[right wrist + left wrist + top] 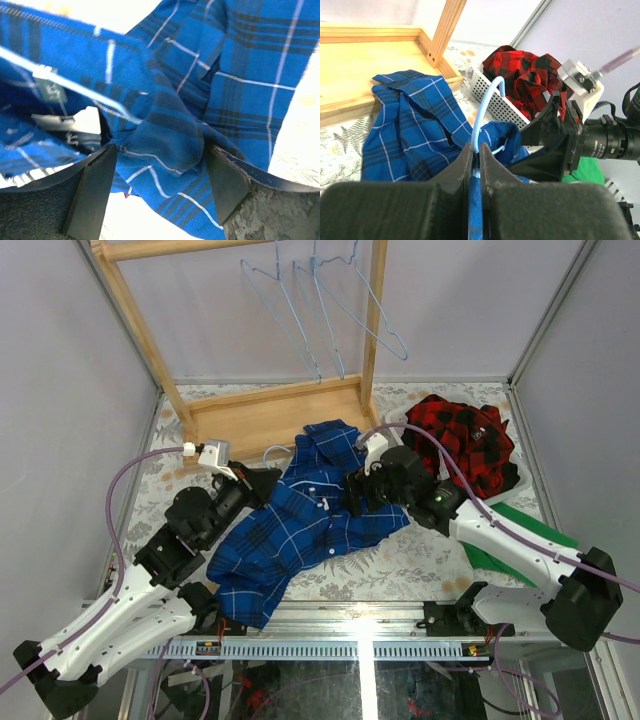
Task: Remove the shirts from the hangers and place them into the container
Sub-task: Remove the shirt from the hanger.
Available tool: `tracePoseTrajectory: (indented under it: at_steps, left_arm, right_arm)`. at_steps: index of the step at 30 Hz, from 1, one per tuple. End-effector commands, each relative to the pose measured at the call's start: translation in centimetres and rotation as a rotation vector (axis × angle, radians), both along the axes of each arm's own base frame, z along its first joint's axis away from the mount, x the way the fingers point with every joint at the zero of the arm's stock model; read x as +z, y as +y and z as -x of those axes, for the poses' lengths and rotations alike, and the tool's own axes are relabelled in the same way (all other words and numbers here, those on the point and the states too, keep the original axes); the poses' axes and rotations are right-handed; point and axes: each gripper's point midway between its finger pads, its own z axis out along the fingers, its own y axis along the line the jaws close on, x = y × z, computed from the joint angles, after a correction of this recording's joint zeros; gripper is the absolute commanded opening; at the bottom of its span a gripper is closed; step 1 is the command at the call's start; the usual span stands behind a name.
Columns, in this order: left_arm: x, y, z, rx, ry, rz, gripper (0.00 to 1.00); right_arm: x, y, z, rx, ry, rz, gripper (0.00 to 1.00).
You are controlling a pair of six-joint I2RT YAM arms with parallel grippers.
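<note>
Blue plaid shirt (pixel 300 525) sprawls mid-table: soft, light, best taken by a bunched fold. Left gripper (pixel 476 156) pinches the hanger (pixel 481 110) by its neck; right gripper (pixel 160 150) gapes wide around such a fold. Laundry basket (pixel 492 97) sits at two o'clock, red plaid shirt (pixel 460 440) heaped inside; rack base (pixel 270 415) at twelve.

Nothing legible anywhere — the collar label (pixel 50 119) inside the blue plaid shirt (pixel 250 75) is too blurred.

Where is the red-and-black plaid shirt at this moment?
In the top view the red-and-black plaid shirt sits heaped in the white basket at the far right of the table, just right of the blue plaid shirt.
</note>
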Motion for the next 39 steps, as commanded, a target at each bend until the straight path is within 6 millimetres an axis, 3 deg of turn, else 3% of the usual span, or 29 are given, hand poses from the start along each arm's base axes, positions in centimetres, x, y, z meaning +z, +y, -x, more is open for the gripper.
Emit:
tracePoseTrajectory:
  at_steps: [1,5,10,12,14,17,26,33,36,39]
  left_arm:
    - [2.2,0.5,-0.3,0.032,-0.049,0.061,0.0]
    - [2.0,0.6,-0.3,0.035,-0.043,0.052,0.0]
    - [2.0,0.6,-0.2,0.033,-0.046,0.048,0.0]
    - [2.1,0.6,-0.1,0.028,-0.048,0.046,0.0]
    - [2.2,0.5,0.0,0.018,-0.052,0.042,0.0]
    - [2.2,0.1,0.2,-0.006,-0.054,0.031,0.0]
    - [3.0,-1.5,1.4,-0.126,-0.092,0.003,0.0]
    - [3.0,-1.6,1.2,-0.123,-0.087,0.013,0.0]
    - [3.3,-1.6,1.1,-0.117,-0.092,0.027,0.0]
    - [3.3,-1.6,1.1,-0.118,-0.092,0.03,0.0]
  right_arm:
    - [3.3,-1.4,-4.2,-0.287,-0.064,-0.044,0.79]
    - [3.5,-2.1,-4.8,-0.345,-0.098,-0.068,0.75]
    - [3.4,-3.4,-5.3,-0.406,-0.136,-0.049,0.37]
    - [3.2,-4.0,-5.5,-0.428,-0.151,-0.032,0.3]
    - [2.9,-4.4,-5.7,-0.448,-0.156,-0.016,0.18]
    - [2.8,-5.0,-5.9,-0.47,-0.166,0.001,0.1]
    - [2.0,-6.6,-6.6,-0.55,-0.181,0.072,0.1]
    - [3.2,-0.8,-3.4,-0.176,-0.135,-0.079,0.47]
    - [2.6,0.0,-2.9,-0.126,-0.1,-0.066,0.53]
    - [1.0,-0.7,-3.9,-0.183,-0.073,0.015,0.54]
